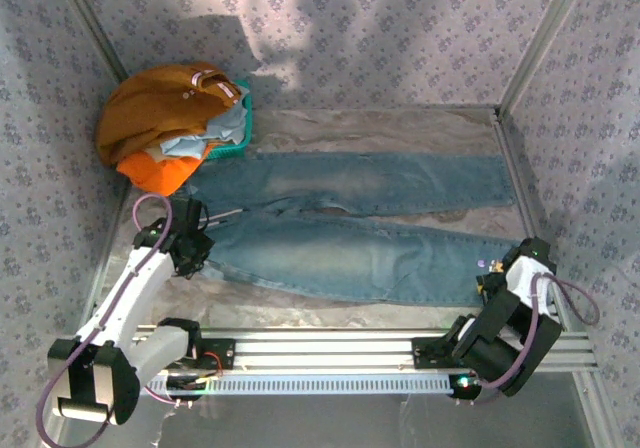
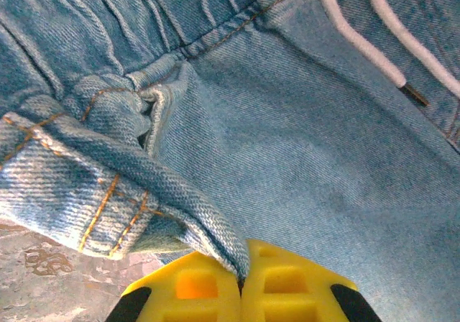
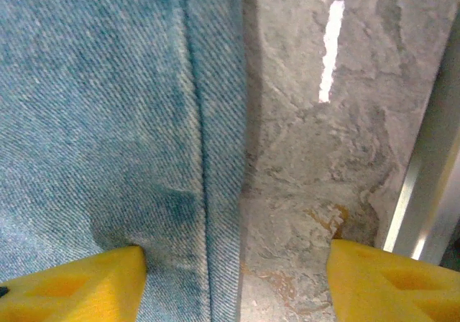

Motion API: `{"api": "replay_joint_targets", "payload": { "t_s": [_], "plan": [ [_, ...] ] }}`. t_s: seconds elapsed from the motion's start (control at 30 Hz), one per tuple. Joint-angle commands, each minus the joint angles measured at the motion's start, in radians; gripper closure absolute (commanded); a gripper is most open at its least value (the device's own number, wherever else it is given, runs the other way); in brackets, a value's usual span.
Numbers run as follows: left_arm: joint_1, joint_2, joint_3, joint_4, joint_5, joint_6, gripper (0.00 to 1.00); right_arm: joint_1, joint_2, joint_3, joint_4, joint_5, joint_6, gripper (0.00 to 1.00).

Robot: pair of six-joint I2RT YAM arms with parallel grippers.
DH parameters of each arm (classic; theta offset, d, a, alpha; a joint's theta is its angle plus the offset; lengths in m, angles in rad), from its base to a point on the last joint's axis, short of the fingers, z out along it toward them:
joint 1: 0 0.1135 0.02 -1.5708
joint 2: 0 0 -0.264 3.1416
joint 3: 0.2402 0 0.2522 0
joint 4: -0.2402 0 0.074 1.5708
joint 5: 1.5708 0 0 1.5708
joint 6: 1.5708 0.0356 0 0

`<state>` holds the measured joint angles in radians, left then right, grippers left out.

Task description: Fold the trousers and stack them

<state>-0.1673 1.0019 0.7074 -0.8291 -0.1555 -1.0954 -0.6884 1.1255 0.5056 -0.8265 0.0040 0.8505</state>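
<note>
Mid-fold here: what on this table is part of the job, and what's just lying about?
Job:
trousers
left gripper, jaws shut on denim by the waistband
right gripper, jaws open over a leg's edge

Lying about:
mustard-brown garment
orange cloth
pale blue cloth
teal basket
</note>
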Motion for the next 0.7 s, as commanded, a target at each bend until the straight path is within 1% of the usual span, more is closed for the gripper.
{"api": "replay_joint_targets", "payload": {
  "t_s": [0.0,0.07,0.13,0.2,0.33,0.43,0.5,0.53,0.6,0.67],
  "plan": [
    [0.011,0.002,0.042,0.027,0.012,0.014,1.0,0.01,0.035,0.009,0.177,-0.017,0.006,0.35],
    [0.01,0.003,0.048,0.026,0.016,0.015,1.0,0.011,0.063,0.005,0.197,-0.005,-0.003,0.43],
    [0.01,-0.001,0.056,0.02,0.011,0.021,1.0,0.012,0.088,0.014,0.208,0.002,-0.018,0.55],
    [0.012,-0.006,0.062,0.012,0.005,0.029,1.0,0.01,0.09,0.023,0.215,0.007,-0.035,0.64],
    [0.017,-0.006,0.081,-0.009,-0.004,0.059,1.0,0.006,0.058,0.046,0.197,0.004,-0.067,0.81],
    [0.021,-0.013,0.098,-0.024,-0.013,0.076,1.0,0.012,-0.002,0.056,0.18,-0.021,-0.083,0.93],
    [0.023,-0.023,0.115,-0.033,-0.016,0.089,1.0,0.012,-0.052,0.062,0.168,-0.049,-0.095,0.99],
    [0.023,-0.031,0.127,-0.04,-0.015,0.097,1.0,0.013,-0.08,0.072,0.155,-0.06,-0.101,1.0],
    [0.023,-0.045,0.155,-0.053,-0.016,0.112,1.0,0.016,-0.128,0.095,0.14,-0.078,-0.11,1.0],
    [0.023,-0.063,0.19,-0.067,-0.023,0.128,1.0,0.018,-0.16,0.13,0.136,-0.125,-0.102,1.0]
  ]
}}
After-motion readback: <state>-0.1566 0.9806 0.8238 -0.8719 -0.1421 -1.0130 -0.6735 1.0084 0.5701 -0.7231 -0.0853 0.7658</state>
